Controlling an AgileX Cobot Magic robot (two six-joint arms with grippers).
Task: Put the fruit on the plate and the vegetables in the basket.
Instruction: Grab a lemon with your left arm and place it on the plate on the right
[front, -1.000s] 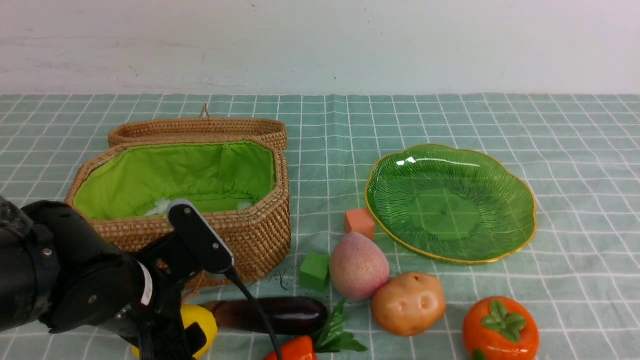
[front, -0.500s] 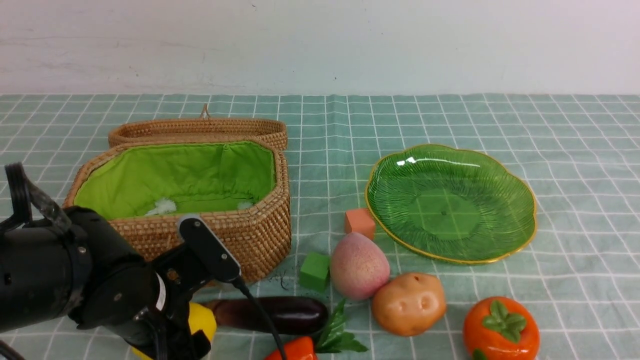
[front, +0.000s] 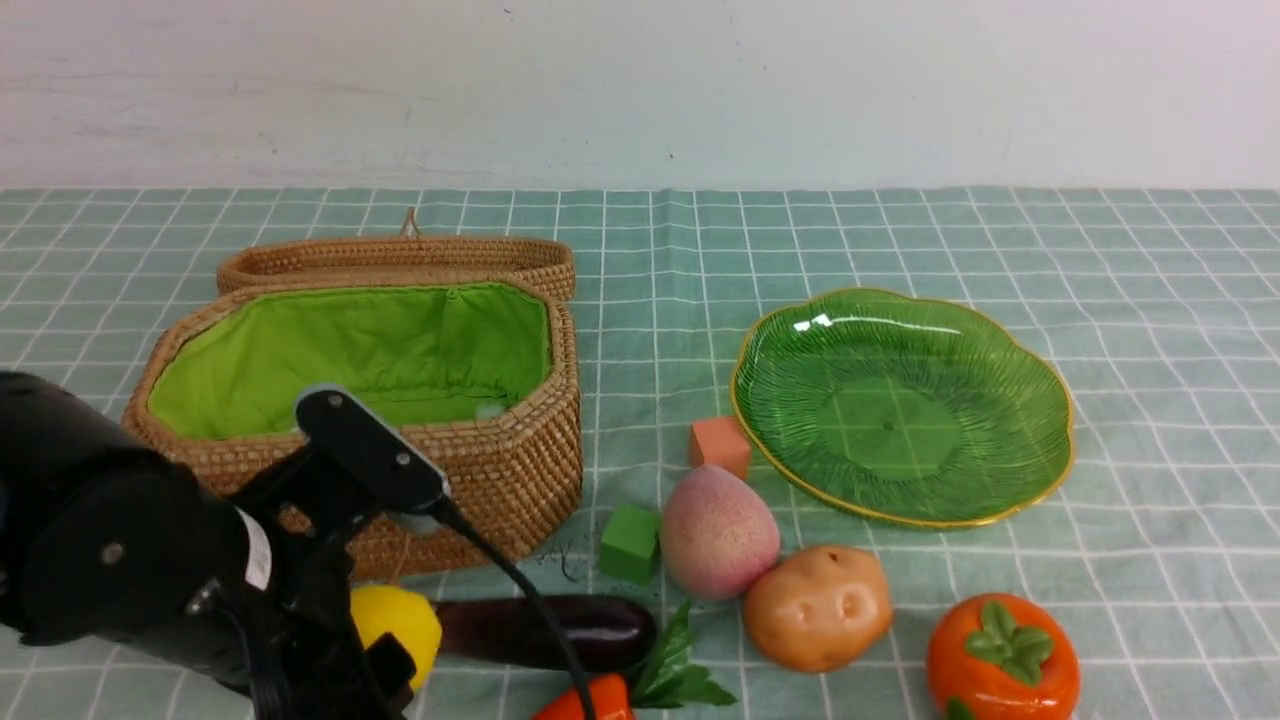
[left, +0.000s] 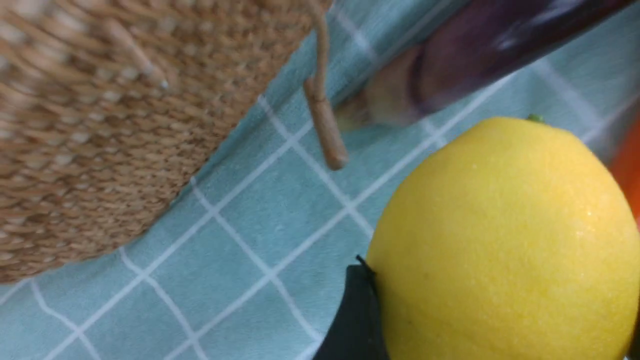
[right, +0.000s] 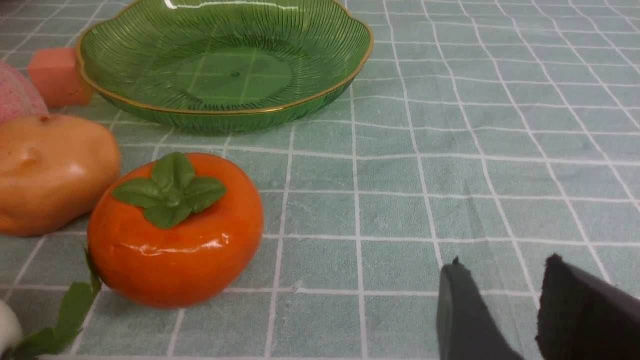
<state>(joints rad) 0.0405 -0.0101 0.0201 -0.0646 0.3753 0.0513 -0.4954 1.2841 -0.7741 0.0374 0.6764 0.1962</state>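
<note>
My left gripper is open around the yellow lemon, low at the front left, just in front of the wicker basket. In the left wrist view the lemon fills the space between the black fingers. The purple eggplant, the carrot, the pink peach, the potato and the persimmon lie on the cloth. The green plate is empty. My right gripper hovers open over bare cloth beside the persimmon, holding nothing.
An orange cube sits against the plate's rim and a green cube lies beside the peach. The basket's lid lies open behind it, and its cord toggle hangs near the eggplant's stem. A white wall stands behind the table.
My left arm dipped, then rose and shifted slightly left. Its jaws stayed open around the lemon, and the lemon now sits a little higher. Everything else stayed put.
</note>
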